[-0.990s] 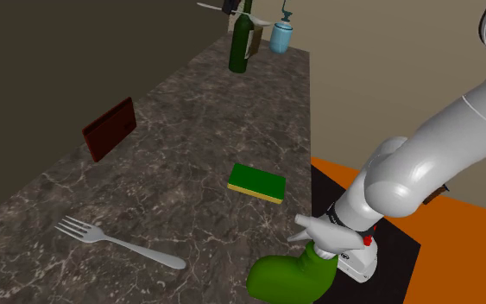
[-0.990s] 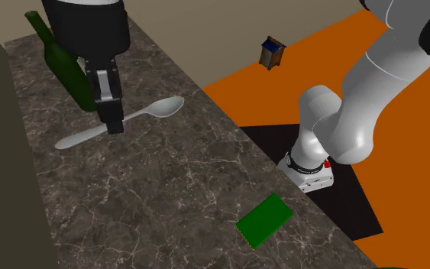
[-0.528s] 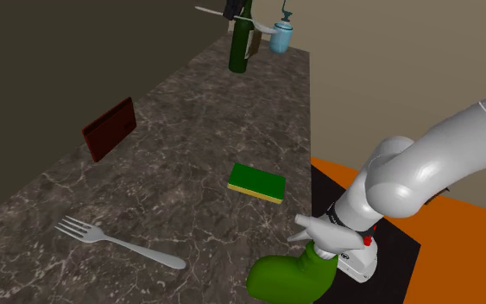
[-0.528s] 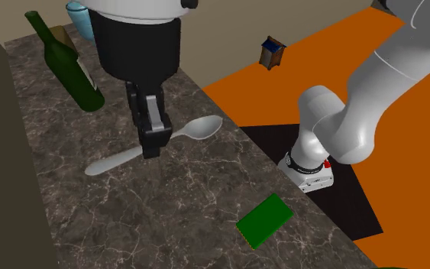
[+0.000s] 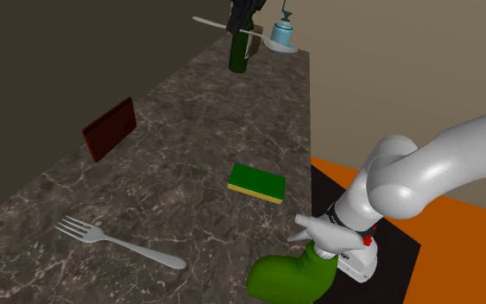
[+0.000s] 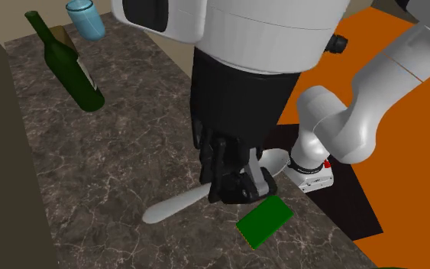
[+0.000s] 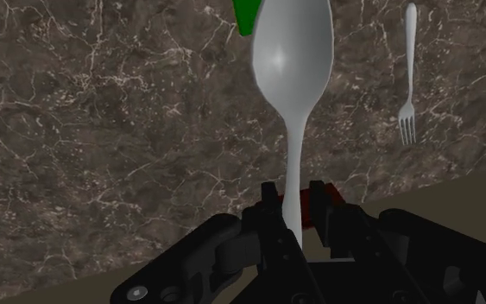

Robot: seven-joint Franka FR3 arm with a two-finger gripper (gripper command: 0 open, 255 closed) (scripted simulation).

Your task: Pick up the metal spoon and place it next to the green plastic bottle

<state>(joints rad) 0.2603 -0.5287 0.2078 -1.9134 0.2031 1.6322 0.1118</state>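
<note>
The arm (image 5: 405, 177) rises from its base (image 5: 350, 250) into a thick white elbow. From there it sweeps away toward the shoulder view's right edge and out of sight. In that view the gripper (image 5: 243, 15) hangs small and black, high up and far from the base. From the second exterior view the hand looms close, with a white wrist (image 6: 236, 30) above a black body and the fingers pointing down. The fingers (image 7: 269, 207) are closed on a spoon (image 7: 291, 60) and clasp its handle between them. The spoon lies crosswise to the hand, its bowl reaching out past the fingertips.
</note>
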